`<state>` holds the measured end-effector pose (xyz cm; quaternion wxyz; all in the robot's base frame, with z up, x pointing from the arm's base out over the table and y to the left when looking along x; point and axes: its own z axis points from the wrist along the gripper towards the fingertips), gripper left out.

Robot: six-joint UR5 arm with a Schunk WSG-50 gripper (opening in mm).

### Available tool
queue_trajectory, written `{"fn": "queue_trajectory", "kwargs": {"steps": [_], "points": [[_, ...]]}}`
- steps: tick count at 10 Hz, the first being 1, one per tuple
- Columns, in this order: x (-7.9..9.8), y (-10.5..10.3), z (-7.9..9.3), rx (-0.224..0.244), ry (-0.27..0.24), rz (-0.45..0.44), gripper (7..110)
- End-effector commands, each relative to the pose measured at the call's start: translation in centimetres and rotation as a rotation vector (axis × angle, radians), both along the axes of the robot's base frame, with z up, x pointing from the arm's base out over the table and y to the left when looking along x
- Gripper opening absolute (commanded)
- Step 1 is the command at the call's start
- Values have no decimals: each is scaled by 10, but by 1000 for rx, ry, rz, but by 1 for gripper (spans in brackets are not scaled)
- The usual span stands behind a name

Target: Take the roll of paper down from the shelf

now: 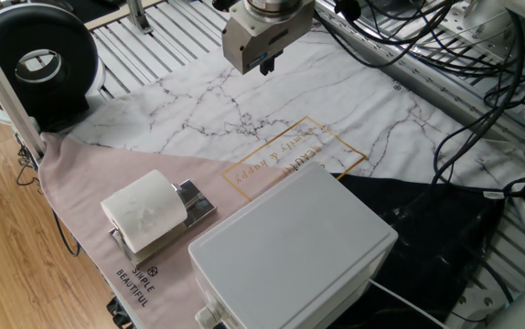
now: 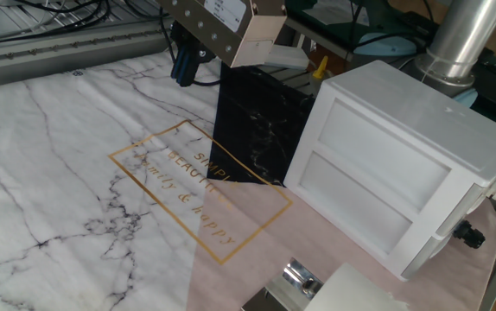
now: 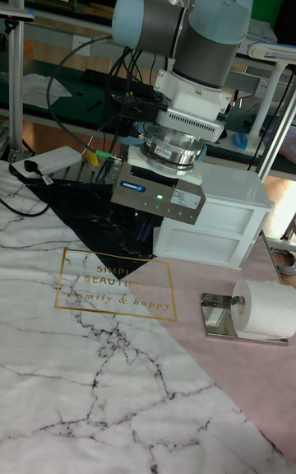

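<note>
The roll of paper point(image 1: 145, 212) is a white cylinder lying on its side on the shelf point(image 1: 195, 202), a small chrome rack on the pink cloth at the near left. In the tall fixed view the roll of paper point(image 3: 267, 308) rests on the shelf point(image 3: 217, 314) at the right. Only a corner of the roll of paper point(image 2: 362, 288) and a bit of the shelf point(image 2: 299, 276) show in the other fixed view. My gripper point(image 1: 264, 65) hangs high over the marble cloth, far from the roll, with its dark fingers close together and nothing between them. The gripper point(image 2: 185, 66) also shows here, and in the tall view the gripper point(image 3: 145, 232).
A big white plastic box point(image 1: 294, 251) stands right next to the shelf. A black round fan point(image 1: 38, 64) sits at the far left beside a white post. Cables point(image 1: 482, 82) run along the right side. A black cloth point(image 1: 427, 228) lies behind the box.
</note>
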<state>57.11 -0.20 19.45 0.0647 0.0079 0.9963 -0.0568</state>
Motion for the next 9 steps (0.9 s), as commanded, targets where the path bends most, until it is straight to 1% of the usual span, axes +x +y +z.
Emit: {"fn": "queue_trajectory", "kwargs": {"steps": [1,3,4,5,7,8,9], "points": [[-1,3,0,16,5,-6,7],[-3,5,0,26,8,-25,7],[0,8,0,38,-3,-25,7],[3,8,1,37,-13,-15,7],[0,9,0,41,-1,-8,7],[11,14,-15,58,8,-12,7],[27,17,-47,48,9,-17,7]]}}
